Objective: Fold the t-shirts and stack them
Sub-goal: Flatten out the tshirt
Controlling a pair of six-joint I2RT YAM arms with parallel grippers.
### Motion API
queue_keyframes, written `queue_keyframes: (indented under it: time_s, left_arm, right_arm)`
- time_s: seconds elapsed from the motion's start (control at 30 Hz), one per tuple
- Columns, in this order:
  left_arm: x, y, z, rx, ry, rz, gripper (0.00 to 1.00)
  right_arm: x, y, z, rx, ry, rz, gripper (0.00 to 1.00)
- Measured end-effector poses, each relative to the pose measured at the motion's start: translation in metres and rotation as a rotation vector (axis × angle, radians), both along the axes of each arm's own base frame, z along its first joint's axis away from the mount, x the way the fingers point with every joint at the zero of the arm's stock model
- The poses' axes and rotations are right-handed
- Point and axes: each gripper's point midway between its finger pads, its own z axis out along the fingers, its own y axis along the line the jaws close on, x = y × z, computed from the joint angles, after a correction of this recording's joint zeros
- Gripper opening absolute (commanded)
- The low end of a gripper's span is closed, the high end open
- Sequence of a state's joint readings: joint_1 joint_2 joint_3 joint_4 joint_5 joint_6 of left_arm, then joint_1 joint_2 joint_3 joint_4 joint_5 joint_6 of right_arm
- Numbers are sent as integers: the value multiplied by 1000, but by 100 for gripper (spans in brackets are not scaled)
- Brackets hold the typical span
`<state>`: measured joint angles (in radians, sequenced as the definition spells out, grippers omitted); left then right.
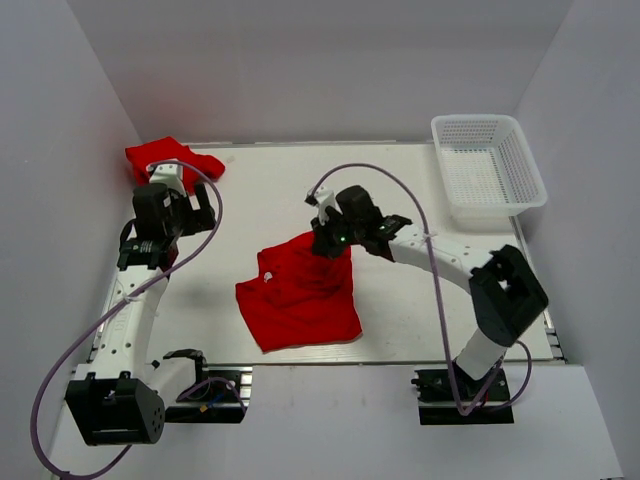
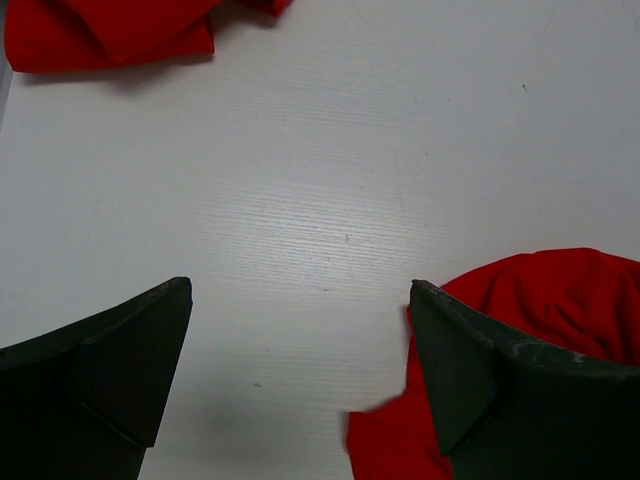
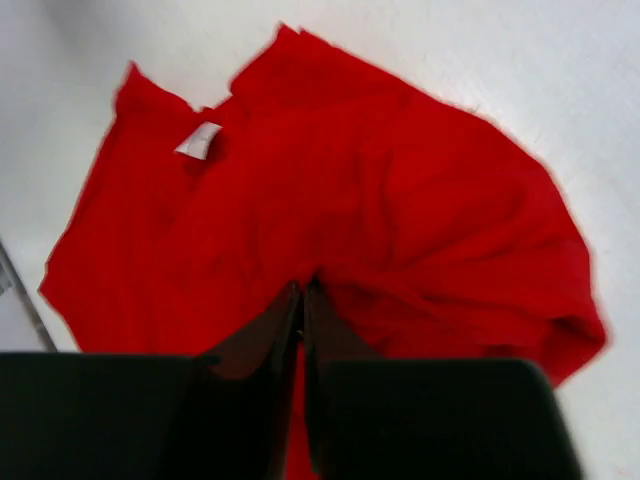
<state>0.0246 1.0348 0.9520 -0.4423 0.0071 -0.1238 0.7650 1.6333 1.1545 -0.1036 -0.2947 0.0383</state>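
One red t-shirt [image 1: 300, 295] lies partly spread in the middle of the table, a white label [image 3: 198, 140] showing at its collar. My right gripper [image 1: 335, 240] is shut but empty above this t-shirt's far right part, and the cloth [image 3: 400, 180] bunches into folds below the fingertips of the right gripper [image 3: 306, 288]. A second red t-shirt [image 1: 172, 158] lies crumpled in the back left corner. My left gripper [image 1: 190, 205] hovers just in front of it, open and empty [image 2: 300, 288] over bare table. In the left wrist view the crumpled t-shirt [image 2: 100, 30] shows at top left and the middle t-shirt [image 2: 560, 300] behind the right finger.
A white mesh basket [image 1: 475, 119] stands at the back right corner of the white table [image 1: 270, 190]. White walls close in the table on the left, back and right. Both arm bases sit at the near edge.
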Motion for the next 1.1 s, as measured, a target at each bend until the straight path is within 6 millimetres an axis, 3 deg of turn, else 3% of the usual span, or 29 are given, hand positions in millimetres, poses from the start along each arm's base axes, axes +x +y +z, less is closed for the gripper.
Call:
queue_keyframes:
  time_s: [0.03,0.1,0.17,0.2,0.27,0.37,0.53,0.6,0.73,0.93,1.1]
  left_arm:
    - [0,0,-3,0,6,1,100]
    - [-2,0,-9,-1,24,0,100]
    - [-3,0,-16,-2,42,0,100]
    - [-3,0,-18,-2,50,0,100]
    - [-4,0,-21,-3,61,1,100]
    - [-6,0,-26,-3,78,1,100]
    - [-10,0,-36,-10,102,5,100]
    - [-12,-1,-40,-15,113,8,100]
    - [-15,-1,-47,-17,132,9,100]
    - [-19,1,-51,-11,151,21,100]
    - [-22,3,-51,-7,159,31,100]
  right_arm:
    - [-2,1,-13,-21,20,7,39]
    - [-1,2,-43,-75,62,17,52]
    - [1,3,-74,-140,114,30,71]
    - [0,3,-89,-176,144,42,86]
    - [-4,1,-96,-197,160,67,90]
    - [-11,1,-79,-175,135,98,90]
    - [-25,6,-22,-81,-17,163,90]
    - [-28,12,-14,-66,-60,193,90]
    - [-36,19,-41,-122,-53,243,90]
    - [-41,16,-107,-270,5,244,87]
    - [-26,28,-115,-283,-41,219,69]
